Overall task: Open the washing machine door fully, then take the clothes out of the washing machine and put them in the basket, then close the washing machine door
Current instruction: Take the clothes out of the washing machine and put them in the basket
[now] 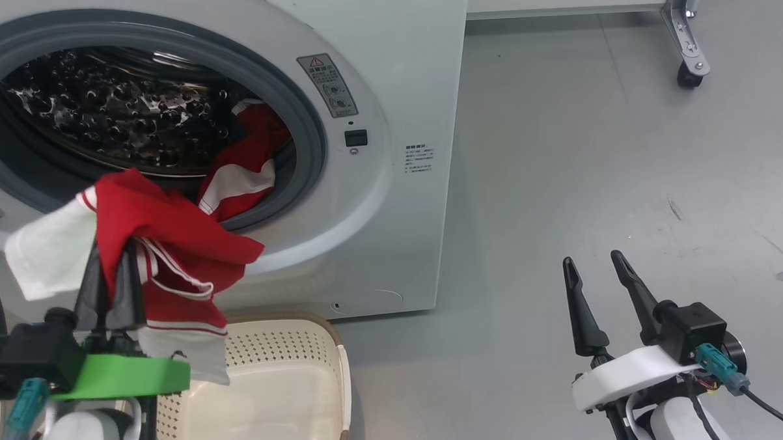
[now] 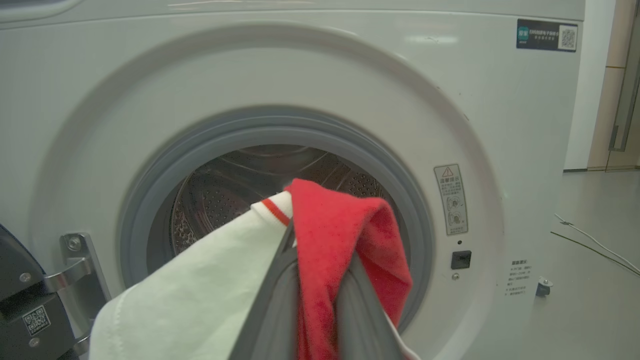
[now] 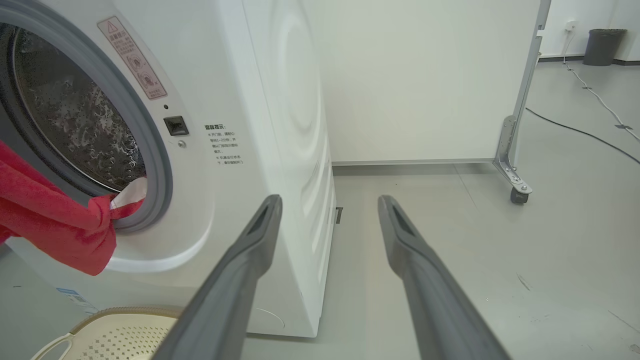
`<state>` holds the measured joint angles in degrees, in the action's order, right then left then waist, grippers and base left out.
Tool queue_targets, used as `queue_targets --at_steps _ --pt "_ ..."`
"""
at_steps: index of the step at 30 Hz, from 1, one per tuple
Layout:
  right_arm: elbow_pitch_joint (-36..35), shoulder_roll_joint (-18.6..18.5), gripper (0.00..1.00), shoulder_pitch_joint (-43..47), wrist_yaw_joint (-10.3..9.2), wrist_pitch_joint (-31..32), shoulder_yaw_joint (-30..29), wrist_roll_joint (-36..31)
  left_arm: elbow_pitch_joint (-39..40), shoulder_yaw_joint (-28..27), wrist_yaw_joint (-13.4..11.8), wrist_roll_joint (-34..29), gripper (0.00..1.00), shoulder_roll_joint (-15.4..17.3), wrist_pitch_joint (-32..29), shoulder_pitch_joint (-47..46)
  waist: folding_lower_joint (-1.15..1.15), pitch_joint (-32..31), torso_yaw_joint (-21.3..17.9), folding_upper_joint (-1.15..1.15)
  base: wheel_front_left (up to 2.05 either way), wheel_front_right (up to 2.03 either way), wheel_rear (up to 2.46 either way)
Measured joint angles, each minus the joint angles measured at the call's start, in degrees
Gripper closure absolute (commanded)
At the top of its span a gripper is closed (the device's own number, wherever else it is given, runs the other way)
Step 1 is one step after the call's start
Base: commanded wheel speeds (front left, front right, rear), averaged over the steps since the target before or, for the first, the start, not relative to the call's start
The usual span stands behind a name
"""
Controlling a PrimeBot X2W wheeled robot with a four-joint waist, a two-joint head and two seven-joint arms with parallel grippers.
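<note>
Your left gripper (image 2: 320, 260) is clenching on the clothes (image 1: 171, 241). Its two dark fingers (image 2: 272, 310) are pinching a fold of red jersey, with red cloth folding over the tips and a white panel draping off to their left.

Directly ahead of this gripper, the washing machine (image 1: 392, 63) is standing with its port uncovered. The perforated drum (image 1: 101, 106) is showing inside the grey seal (image 1: 310, 131).

The washing machine door (image 2: 15, 280) is hanging swung out on its hinge, low and to the left of the gripper.

Below the gripper, the basket (image 1: 331, 352) is sitting on the floor (image 1: 590, 141) just in front of the washer. The white hem of the held garment is dangling over its far left part; you cannot tell whether it is touching.

More red-and-white fabric (image 1: 243, 176) is lying in the drum mouth, ahead and to the right of the fingertips, draping onto the seal. You cannot tell whether it is joining the held piece.

Your right gripper (image 1: 593, 260) is hovering with its fingers spread wide, gripping nothing, with the washer well off to its left.
</note>
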<state>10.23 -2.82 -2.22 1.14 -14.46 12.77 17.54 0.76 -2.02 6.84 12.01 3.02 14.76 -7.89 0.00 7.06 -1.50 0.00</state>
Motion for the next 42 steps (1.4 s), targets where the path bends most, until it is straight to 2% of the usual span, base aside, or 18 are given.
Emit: queue_targets --at_steps 5,24,42 --pt "-0.1 0.0 0.0 -0.2 0.32 0.0 0.4 -0.1 -5.1 2.1 0.0 -0.1 1.0 0.0 -0.7 1.9 0.0 1.1 -0.3 0.0 0.0 0.0 0.0" --pt "-1.2 0.0 0.0 -3.3 0.32 0.0 2.6 -0.5 -18.6 4.3 0.0 -1.3 1.0 2.2 -5.6 1.9 0.0 8.3 -3.1 0.0 0.0 0.0 0.0" --pt "-2.5 0.0 0.0 -7.2 -0.75 0.0 4.4 -0.5 -30.3 5.7 0.1 -2.8 1.0 4.5 -6.1 -5.8 0.0 17.0 -7.2 0.0 0.0 0.0 0.0"
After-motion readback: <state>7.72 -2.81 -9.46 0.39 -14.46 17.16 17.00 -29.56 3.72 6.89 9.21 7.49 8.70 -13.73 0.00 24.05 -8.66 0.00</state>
